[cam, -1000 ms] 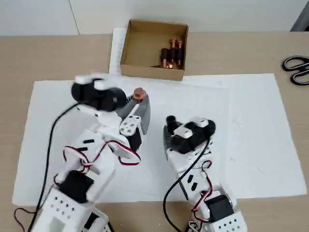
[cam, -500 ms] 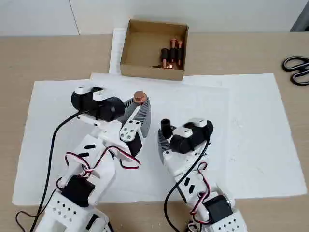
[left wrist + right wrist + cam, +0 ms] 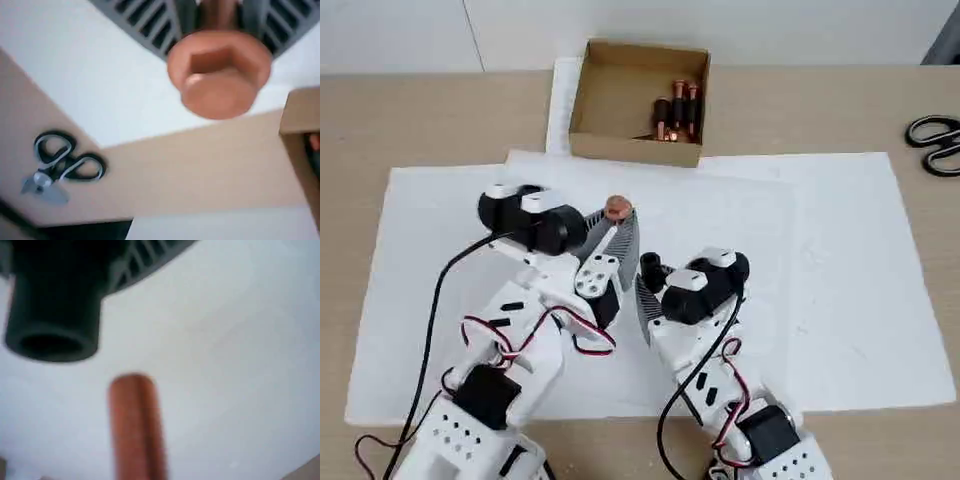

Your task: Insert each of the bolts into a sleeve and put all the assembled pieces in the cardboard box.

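Left gripper [image 3: 613, 222] is clamped on a copper-coloured hex-head metal bolt [image 3: 218, 75], while the right gripper [image 3: 647, 278] pinches a short black plastic sleeve [image 3: 52, 305]. Both are held up over the white paper sheet [image 3: 840, 250] in the middle of the table [image 3: 420, 110].

In the high view the two parts sit just beside each other without touching, the sleeve on the right arm's side and slightly nearer the arm bases. The bolt's head faces up, so its shank appears to run downward. The right wrist view shows the shank's plain end close to the sleeve's open mouth but off to one side of it. By that picture the two long axes are not yet lined up, and the coming insertion looks to hinge on closing this sideways offset.

Both arms are folded inward, wrists angled toward each other, with the left arm reaching a little farther toward the open brown cardboard box [image 3: 635, 148]. That box stands well apart at the table's far edge and holds finished bolt-and-sleeve pieces [image 3: 675, 110] along one side.
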`<move>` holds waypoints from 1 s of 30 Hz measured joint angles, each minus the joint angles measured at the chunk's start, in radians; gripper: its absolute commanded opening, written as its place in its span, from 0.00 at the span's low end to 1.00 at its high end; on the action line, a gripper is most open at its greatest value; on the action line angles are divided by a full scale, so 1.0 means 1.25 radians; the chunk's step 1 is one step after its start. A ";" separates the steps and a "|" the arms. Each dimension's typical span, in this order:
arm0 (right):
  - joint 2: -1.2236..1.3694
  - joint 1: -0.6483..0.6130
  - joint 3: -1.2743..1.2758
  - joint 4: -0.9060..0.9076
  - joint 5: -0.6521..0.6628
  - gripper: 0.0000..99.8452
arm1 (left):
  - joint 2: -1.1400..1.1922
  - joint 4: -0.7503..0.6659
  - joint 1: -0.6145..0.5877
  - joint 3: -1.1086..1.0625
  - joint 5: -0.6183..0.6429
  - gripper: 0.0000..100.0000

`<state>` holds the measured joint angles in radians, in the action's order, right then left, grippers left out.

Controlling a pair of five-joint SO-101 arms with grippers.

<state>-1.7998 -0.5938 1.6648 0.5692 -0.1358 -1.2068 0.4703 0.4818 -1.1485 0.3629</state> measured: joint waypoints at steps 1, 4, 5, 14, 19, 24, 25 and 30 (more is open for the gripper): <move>0.000 -0.004 0.000 0.000 0.000 0.00 | 0.000 0.000 0.000 -0.005 0.000 0.01; 0.000 -0.004 0.000 0.000 0.027 0.00 | 0.000 0.000 0.000 -0.010 0.000 0.01; 0.000 -0.005 0.000 0.000 0.032 0.00 | 0.000 0.000 0.000 -0.010 0.000 0.01; 0.000 -0.005 0.000 0.000 0.041 0.00 | 0.000 0.000 0.000 -0.010 0.000 0.01; 0.000 -0.018 0.000 0.000 0.041 0.00 | 0.000 0.000 0.000 -0.010 0.000 0.01; 0.000 -0.018 0.000 0.000 0.041 0.00 | 0.000 0.000 0.000 -0.010 0.000 0.01; 0.000 -0.020 0.000 0.000 0.041 0.00 | 0.000 0.000 0.000 -0.010 0.000 0.01; 0.000 -0.022 0.000 0.000 0.041 0.00 | 0.000 0.000 0.000 -0.010 0.000 0.01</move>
<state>-1.7998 -0.6214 1.6648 0.5692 -0.0852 -1.2068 0.4703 0.4818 -1.1607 0.3629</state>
